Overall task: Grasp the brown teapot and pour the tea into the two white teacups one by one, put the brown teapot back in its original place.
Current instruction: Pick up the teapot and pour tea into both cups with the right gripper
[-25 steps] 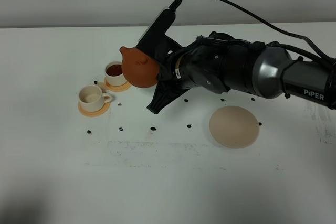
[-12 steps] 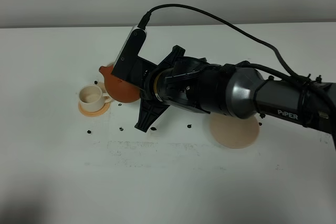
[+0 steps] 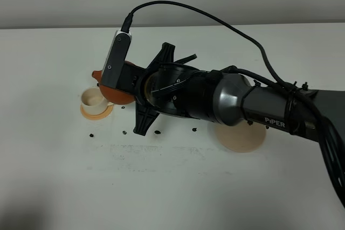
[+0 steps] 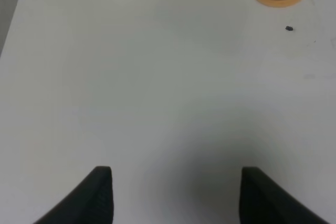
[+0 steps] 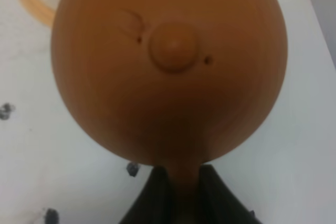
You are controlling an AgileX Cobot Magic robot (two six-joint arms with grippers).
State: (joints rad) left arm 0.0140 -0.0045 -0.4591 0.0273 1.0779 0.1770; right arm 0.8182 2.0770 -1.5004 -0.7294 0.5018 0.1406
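1. High camera: I am watching the right arm (image 3: 232, 103) carrying the teapot (image 3: 110, 91) just beside a cup (image 3: 92, 98); the beige disc (image 3: 242, 139) is lying well apart (partly under the arm).
2. Left wrist: the left gripper (image 4: 176, 195) is hanging wide open, gripping nothing.
3. Right wrist: the right gripper (image 5: 181, 195) is clamping tight on the teapot's handle (image 5: 184, 176).

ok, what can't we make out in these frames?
- The second cup: high view, hidden behind the teapot and the right arm.
- Any tea stream: too small for the high view; the teapot's lid side fills the right wrist view.
- The visible cup: cut by the frame edge in the left wrist view, inside unseen.
- The beige disc: high view, partly under the arm.
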